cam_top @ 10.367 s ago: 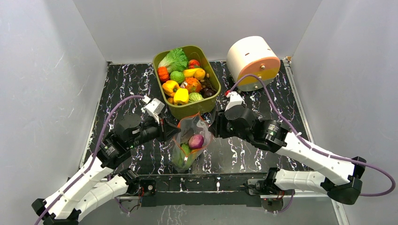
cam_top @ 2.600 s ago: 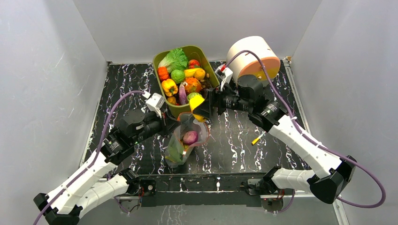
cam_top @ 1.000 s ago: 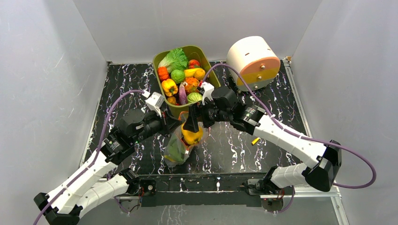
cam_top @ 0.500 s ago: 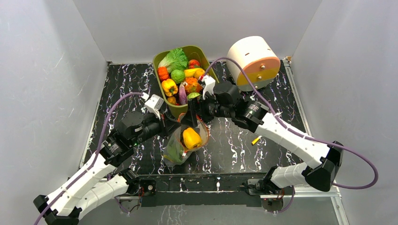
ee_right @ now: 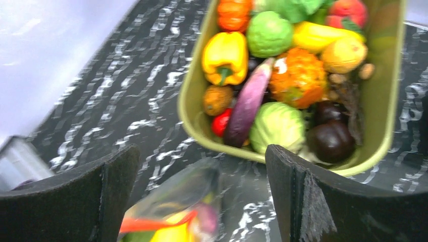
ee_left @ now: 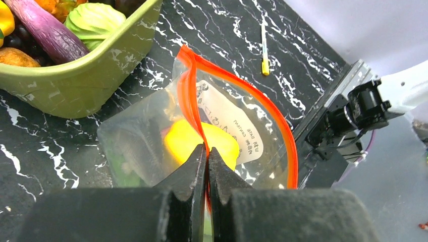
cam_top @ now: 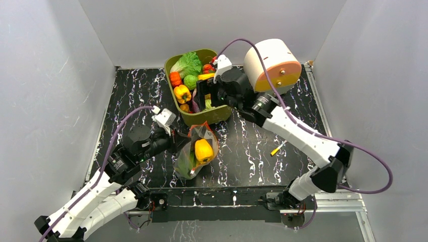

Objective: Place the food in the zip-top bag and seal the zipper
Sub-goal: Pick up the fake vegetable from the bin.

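The left gripper (ee_left: 207, 151) has its jaws pressed tight on the zipper (ee_left: 242, 85), pinching the red-orange strip at one spot so the mouth of the zip-top bag (cam_top: 194, 156) gapes in a loop. That single pinch is the weak point: if the slick strip slides out, the mouth likely folds flat and the next piece has nowhere to go. A yellow pepper (cam_top: 203, 149) sits high in the bag, close to the opening, over something green. A tug or tilt could roll it back out, and piling more on top may leave the strip unable to meet itself.

The right gripper (ee_right: 202, 161) stands with its jaws wide and nothing between them, over the near end of the olive-green tub (cam_top: 217, 115). The food there is crowded and glossy: another yellow pepper (ee_right: 225, 50), a purple aubergine (ee_right: 248, 103), a green cabbage (ee_right: 277, 126). Round, shiny pieces may squirt from a closing grip, and a finger catching the tub wall could shove the tub into the bag just beside it.

The table (cam_top: 136, 96) is black with white marble veining and looks smooth, so the bag may skate. A small yellow stick (cam_top: 276, 149) lies apart to the right. A white drum with an orange face (cam_top: 270, 60) fills the far right corner, and plain pale walls (cam_top: 50, 75) close three sides
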`<state>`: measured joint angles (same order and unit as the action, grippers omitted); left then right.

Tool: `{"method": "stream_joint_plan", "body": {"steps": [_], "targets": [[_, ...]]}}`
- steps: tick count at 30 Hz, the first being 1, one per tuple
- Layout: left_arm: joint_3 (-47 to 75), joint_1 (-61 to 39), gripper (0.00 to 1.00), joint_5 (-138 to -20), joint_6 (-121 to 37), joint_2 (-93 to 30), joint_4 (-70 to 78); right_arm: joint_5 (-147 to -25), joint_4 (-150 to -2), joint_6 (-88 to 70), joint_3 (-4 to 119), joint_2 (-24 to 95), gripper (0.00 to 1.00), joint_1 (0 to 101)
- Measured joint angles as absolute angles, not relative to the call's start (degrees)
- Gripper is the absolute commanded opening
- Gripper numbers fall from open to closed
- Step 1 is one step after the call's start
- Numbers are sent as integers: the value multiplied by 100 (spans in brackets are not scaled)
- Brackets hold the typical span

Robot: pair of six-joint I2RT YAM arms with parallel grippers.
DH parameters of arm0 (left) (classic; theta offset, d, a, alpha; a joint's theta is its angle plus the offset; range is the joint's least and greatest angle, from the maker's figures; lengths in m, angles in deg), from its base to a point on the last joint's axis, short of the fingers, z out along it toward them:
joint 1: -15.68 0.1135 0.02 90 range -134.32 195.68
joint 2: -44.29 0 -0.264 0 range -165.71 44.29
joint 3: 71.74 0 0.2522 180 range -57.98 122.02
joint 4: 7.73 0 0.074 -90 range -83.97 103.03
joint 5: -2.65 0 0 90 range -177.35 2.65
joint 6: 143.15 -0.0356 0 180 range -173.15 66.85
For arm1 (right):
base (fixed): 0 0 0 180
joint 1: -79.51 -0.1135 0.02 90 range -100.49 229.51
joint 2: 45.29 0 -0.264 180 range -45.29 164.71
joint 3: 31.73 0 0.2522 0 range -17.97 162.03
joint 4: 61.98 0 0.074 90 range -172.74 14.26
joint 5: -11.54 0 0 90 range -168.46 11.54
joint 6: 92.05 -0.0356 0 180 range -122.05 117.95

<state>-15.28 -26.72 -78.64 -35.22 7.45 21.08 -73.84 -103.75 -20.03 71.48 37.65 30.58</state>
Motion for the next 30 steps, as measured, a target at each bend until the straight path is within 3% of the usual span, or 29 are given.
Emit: {"method": "stream_joint_plan", "body": {"steps": [5,10,13,18,24,30], "targets": [[-1609,-2672,0,-7785,-3891,938,2315,-6543,-10338,-1496,7334,4490,61,3170],[-1771,-2672,0,-7783,-4156,1211,2431,-6230,-10032,-875,7764,5570,51,3395],[-1771,-2672,0,-7772,-4261,1198,2431,-6628,-9873,-840,8293,6340,51,3640],[-1778,-2672,0,-7744,-4311,1239,2429,-7614,-9204,-1380,8538,6954,67,3751],[-1782,-2672,0,-7744,-4311,1279,2431,-7874,-8753,-1976,9135,7566,81,3753],[-1806,-2672,0,-7748,-4311,1364,2433,-8003,-8587,-2501,9325,7894,83,3764]]}}
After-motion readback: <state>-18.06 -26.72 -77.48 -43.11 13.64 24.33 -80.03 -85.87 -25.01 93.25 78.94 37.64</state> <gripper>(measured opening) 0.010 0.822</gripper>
